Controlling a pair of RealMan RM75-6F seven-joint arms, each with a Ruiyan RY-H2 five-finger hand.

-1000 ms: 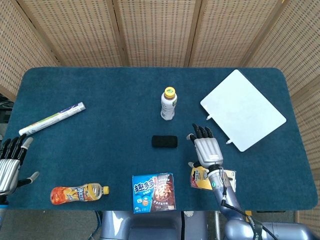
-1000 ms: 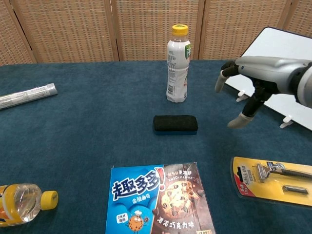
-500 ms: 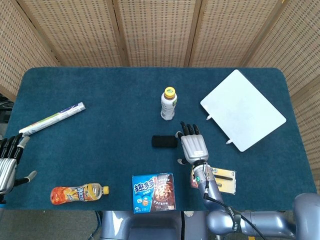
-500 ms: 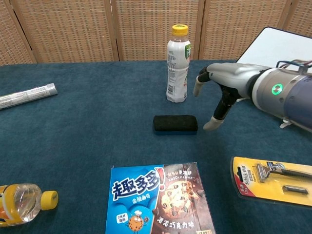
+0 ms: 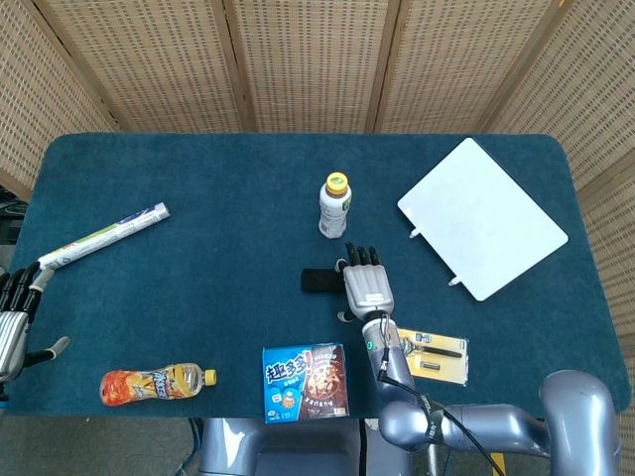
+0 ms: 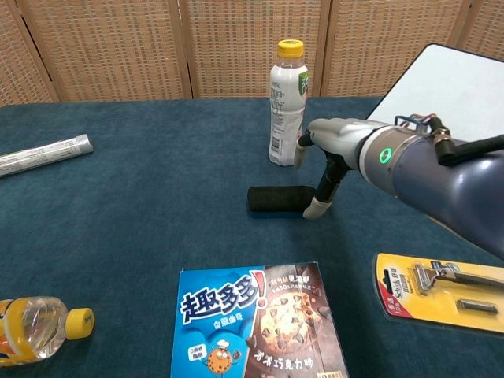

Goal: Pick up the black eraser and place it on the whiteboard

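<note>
At the eraser's right end: the right hand, fingers spread, holding nothing.
The eraser lies flat on the blue surface just left of the hand, whose thumb tip is at its end; I cannot tell if they touch. The whiteboard lies well to the hand's right. The left hand is empty, fingers apart.

two bottles, one eraser, one whiteboard, one cookie box, one razor pack, one tube
</note>
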